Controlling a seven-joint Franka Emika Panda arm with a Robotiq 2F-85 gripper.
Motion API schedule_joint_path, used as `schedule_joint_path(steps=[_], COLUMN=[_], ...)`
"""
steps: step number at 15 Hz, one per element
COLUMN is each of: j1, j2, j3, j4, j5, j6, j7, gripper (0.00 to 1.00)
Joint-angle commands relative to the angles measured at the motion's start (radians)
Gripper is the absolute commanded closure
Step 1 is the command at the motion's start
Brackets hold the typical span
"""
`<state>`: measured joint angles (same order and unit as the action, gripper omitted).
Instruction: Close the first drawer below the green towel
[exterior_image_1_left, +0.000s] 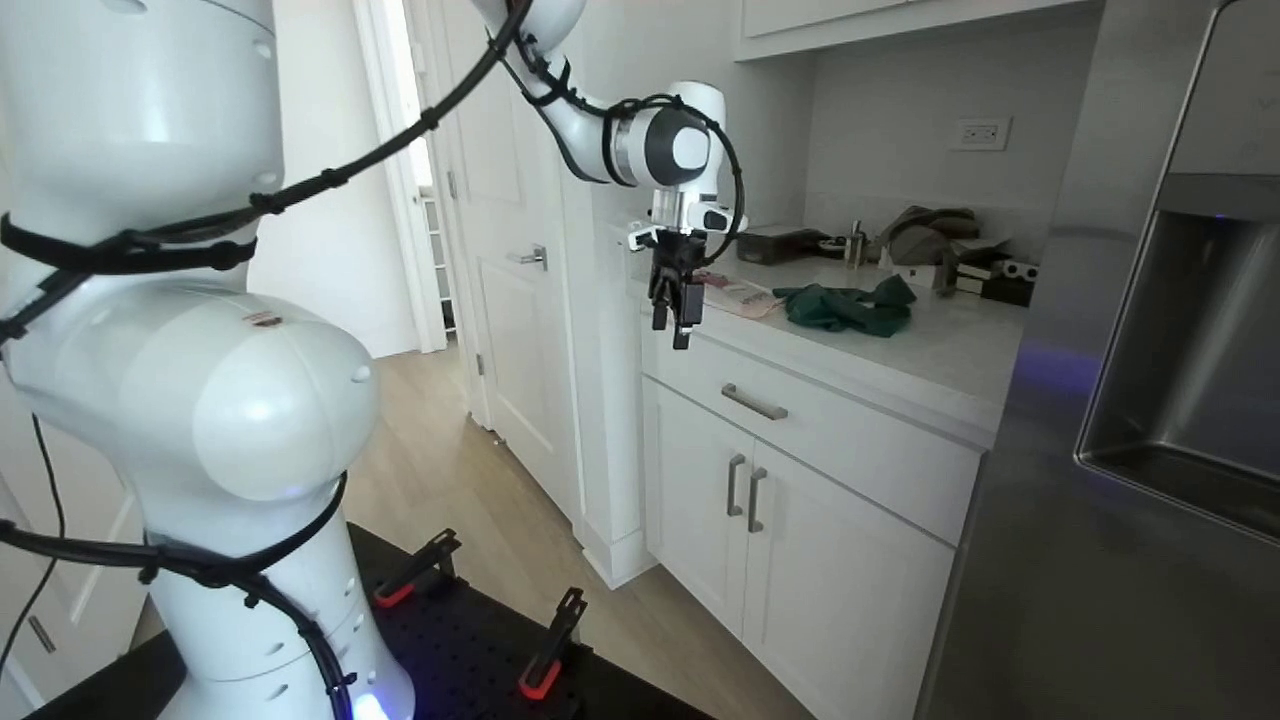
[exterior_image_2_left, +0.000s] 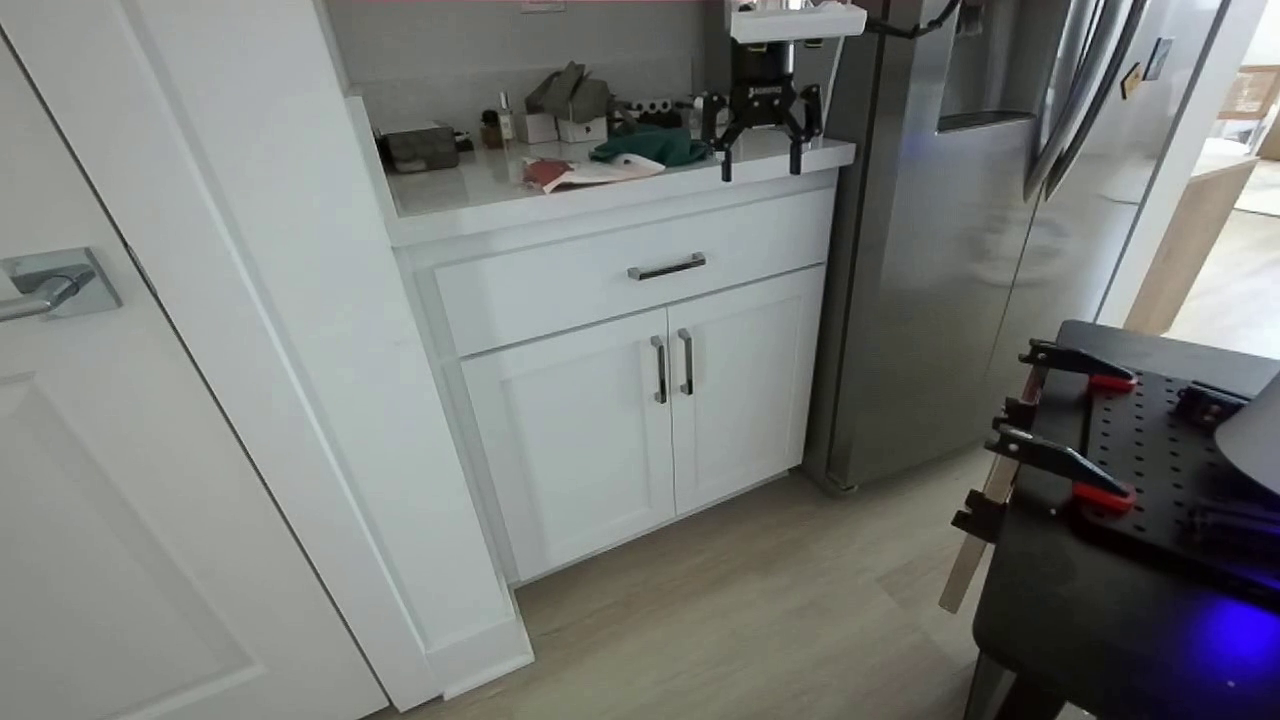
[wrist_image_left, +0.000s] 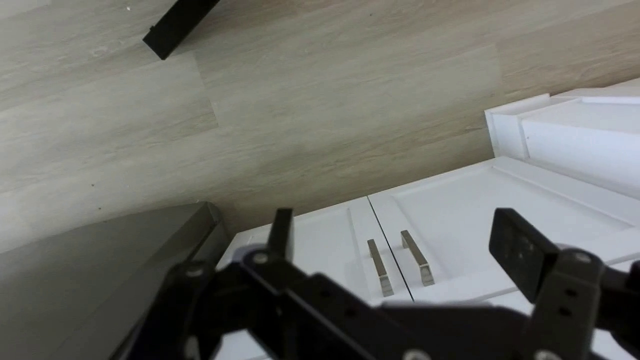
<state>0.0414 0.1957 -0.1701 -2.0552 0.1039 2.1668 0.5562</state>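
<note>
One silvery handle (exterior_image_2_left: 667, 268) marks the smooth white drawer (exterior_image_2_left: 550, 287), the end effector (exterior_image_2_left: 761, 168) spread wide, empty.

Drawer (exterior_image_2_left: 610, 280), one: white, bar handle (exterior_image_2_left: 667, 268), shut. Above it I log one green towel (exterior_image_2_left: 655, 147), crumpled on the countertop (exterior_image_2_left: 450, 192), and my gripper (exterior_image_2_left: 761, 167), fingers (exterior_image_2_left: 727, 167) spread, pointing downward. Below the drawer, two white doors (exterior_image_2_left: 575, 440) with upright handles (exterior_image_2_left: 660, 370); to its right, a steel refrigerator (exterior_image_2_left: 920, 300).
</note>
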Motion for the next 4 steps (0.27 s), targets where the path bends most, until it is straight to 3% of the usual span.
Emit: schedule_joint_path(steps=[1, 4], j1=[-0.028, -0.033], j2=[0.002, 0.009], j3=[0.027, 0.026], j4=[0.001, 0.001], j5=[-0.006, -0.006], j6=[-0.001, -0.001], j7=[0.004, 0.003], gripper=[0.0, 0.0])
